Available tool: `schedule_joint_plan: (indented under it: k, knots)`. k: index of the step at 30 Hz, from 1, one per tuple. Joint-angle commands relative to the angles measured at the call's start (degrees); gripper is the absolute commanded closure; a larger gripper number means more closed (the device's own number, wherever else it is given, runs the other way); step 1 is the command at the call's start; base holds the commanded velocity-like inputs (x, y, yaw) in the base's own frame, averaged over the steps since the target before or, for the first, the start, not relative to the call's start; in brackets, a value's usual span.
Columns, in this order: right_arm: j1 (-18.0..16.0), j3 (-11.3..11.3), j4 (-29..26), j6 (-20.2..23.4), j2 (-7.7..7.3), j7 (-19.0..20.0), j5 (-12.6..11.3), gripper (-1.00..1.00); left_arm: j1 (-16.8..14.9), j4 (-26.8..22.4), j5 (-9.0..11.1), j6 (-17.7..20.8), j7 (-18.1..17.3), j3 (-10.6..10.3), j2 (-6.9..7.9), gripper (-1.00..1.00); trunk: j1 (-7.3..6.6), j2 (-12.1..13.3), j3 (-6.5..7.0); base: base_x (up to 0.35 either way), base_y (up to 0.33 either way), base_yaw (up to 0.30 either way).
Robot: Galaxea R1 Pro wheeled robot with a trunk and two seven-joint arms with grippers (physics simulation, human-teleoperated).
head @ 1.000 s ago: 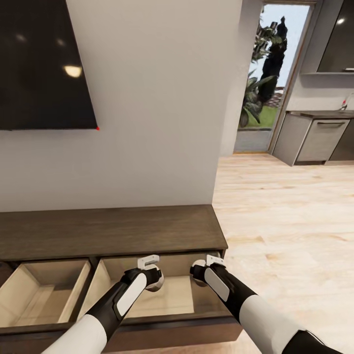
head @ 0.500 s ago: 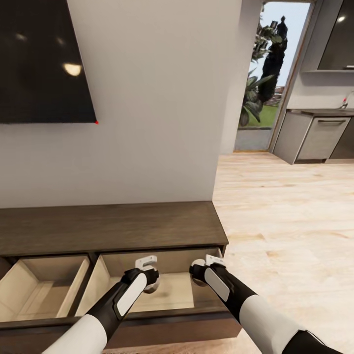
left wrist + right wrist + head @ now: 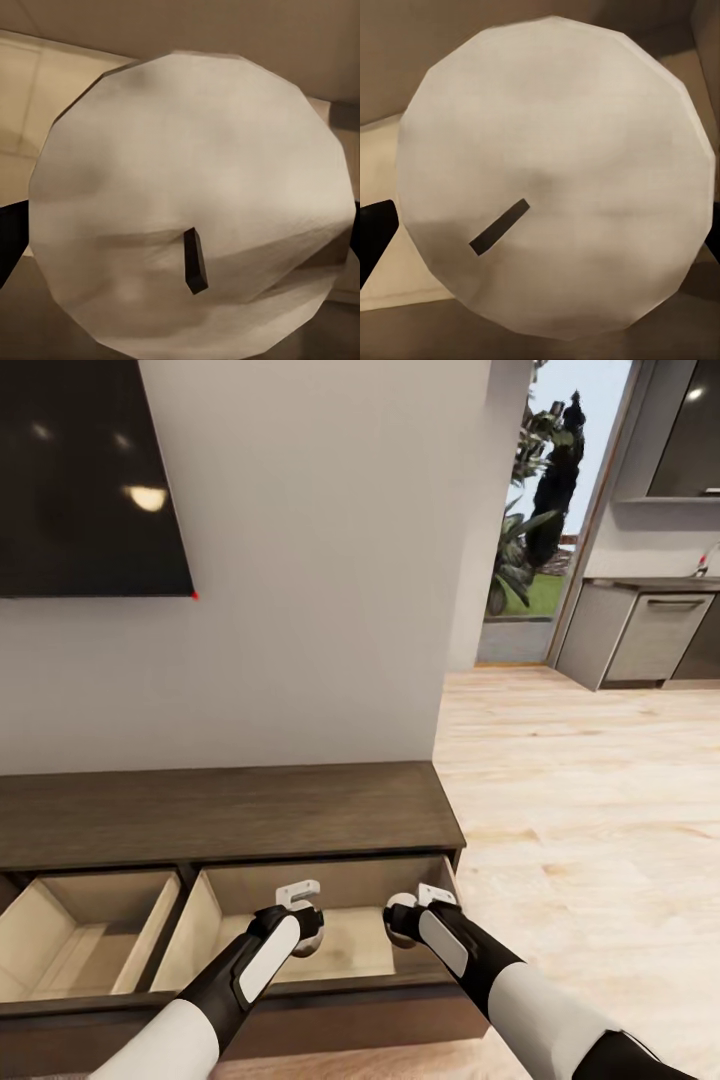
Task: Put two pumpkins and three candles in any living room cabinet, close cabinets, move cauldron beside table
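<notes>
- Left gripper [image 3: 300, 938], lower centre of the head view, hangs over the open right-hand drawer [image 3: 300, 950] of the cabinet [image 3: 220, 815]; in the left wrist view its dark fingers [image 3: 9, 240] sit at either edge of a candle [image 3: 191, 202], clamped on it.
- That candle shows end-on in the left wrist view: a pale beige disc with a short black wick [image 3: 195, 260] near its lower middle.
- My right gripper [image 3: 405, 922], just right of the left one in the head view, is over the same drawer near its right wall; it grips a second candle [image 3: 559, 176], one dark finger [image 3: 375, 229] visible at the left edge of the right wrist view.
- Second candle's wick [image 3: 499, 225] lies slanted on the disc face.
- Cabinet runs along the lower part of the head view against the white wall [image 3: 320, 560]; both visible drawers stand open, the left-hand drawer [image 3: 85, 935] showing a bare pale interior.
- A dark screen [image 3: 90, 475] hangs on the wall at upper left.
- Wood floor [image 3: 590, 800] fills the right side; grey kitchen cupboards [image 3: 650, 640] stand at the upper right beside a glass door [image 3: 545, 530].
</notes>
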Motion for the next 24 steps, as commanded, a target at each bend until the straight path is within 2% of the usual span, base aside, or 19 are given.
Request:
schedule_joint_plan:
  k: [1, 10, 18, 24]
  knots:
    - [-0.1, 0.4, -0.1, 0.1, -0.05, -0.5, -0.4, 1.0, -0.1, -0.1, 0.3, 0.1, 0.5, -0.2, 0.02, 1.0, 0.21, -0.4, -0.24, 0.0, 0.0, 0.0]
    - [-0.1, 0.4, -0.1, 0.1, -0.05, -0.2, -0.4, 1.0, -0.1, -0.7, 0.4, 0.1, 0.5, -0.3, -0.05, 1.0, 0.43, -0.8, -0.41, 0.002, 0.0, 0.0]
    - [-0.1, 0.4, -0.1, 0.1, -0.05, -0.1, -0.4, 1.0, -0.1, -0.6, 0.4, 1.0, 0.5, -0.4, -0.17, 1.0, 0.43, -0.8, -0.41, 0.24, 0.0, 0.0]
    - [-0.1, 0.4, -0.1, 0.1, -0.05, -0.1, -0.4, 1.0, -0.1, -0.7, 0.5, 1.2, 0.5, -0.3, -0.1, 1.0, 0.43, -0.8, -0.41, 0.039, 0.0, 0.0]
